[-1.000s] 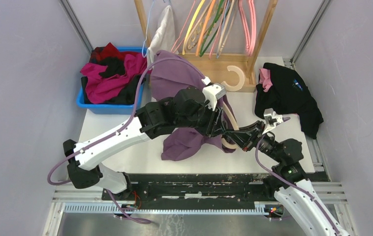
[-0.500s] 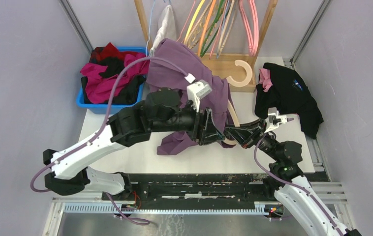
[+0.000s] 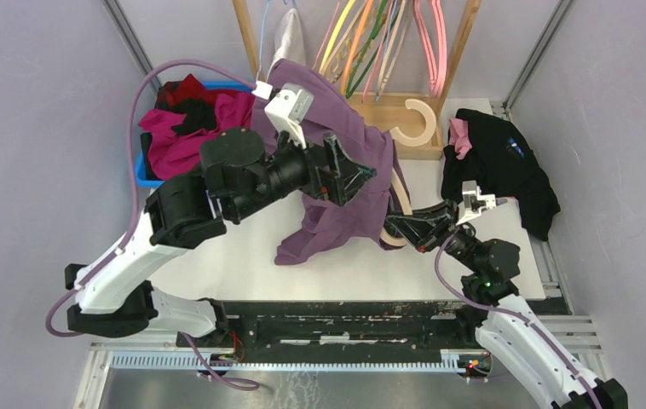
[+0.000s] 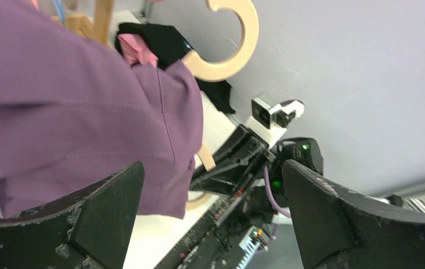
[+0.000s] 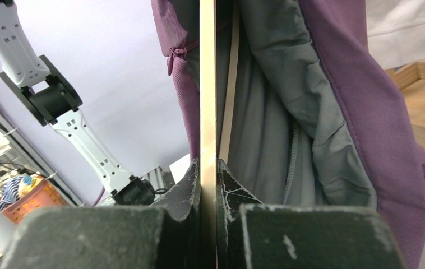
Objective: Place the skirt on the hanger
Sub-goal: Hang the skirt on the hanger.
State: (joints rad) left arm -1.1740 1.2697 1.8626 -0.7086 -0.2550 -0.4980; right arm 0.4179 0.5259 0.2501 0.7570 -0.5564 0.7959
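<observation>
The purple skirt (image 3: 345,204) hangs draped over a pale wooden hanger, whose hook (image 3: 411,128) sticks out at its far right. My right gripper (image 3: 398,228) is shut on the hanger's lower end; in the right wrist view the thin hanger (image 5: 207,84) stands edge-on between the jaws (image 5: 208,168), with the skirt (image 5: 333,112) and its grey lining around it. My left gripper (image 3: 355,173) is wide open above the skirt, holding nothing. In the left wrist view its fingers (image 4: 109,207) flank the skirt (image 4: 75,101), with the hanger hook (image 4: 230,50) beyond.
A blue bin (image 3: 153,181) of red, pink and black clothes sits at the back left. A black garment (image 3: 498,166) lies at the right. A wooden rack with coloured hangers (image 3: 371,51) and a white garment (image 3: 285,38) stands at the back.
My left gripper has opened, let go of the skirt and drawn back up and to the left. The skirt now hangs on the hanger. The right gripper has kept its grip.
</observation>
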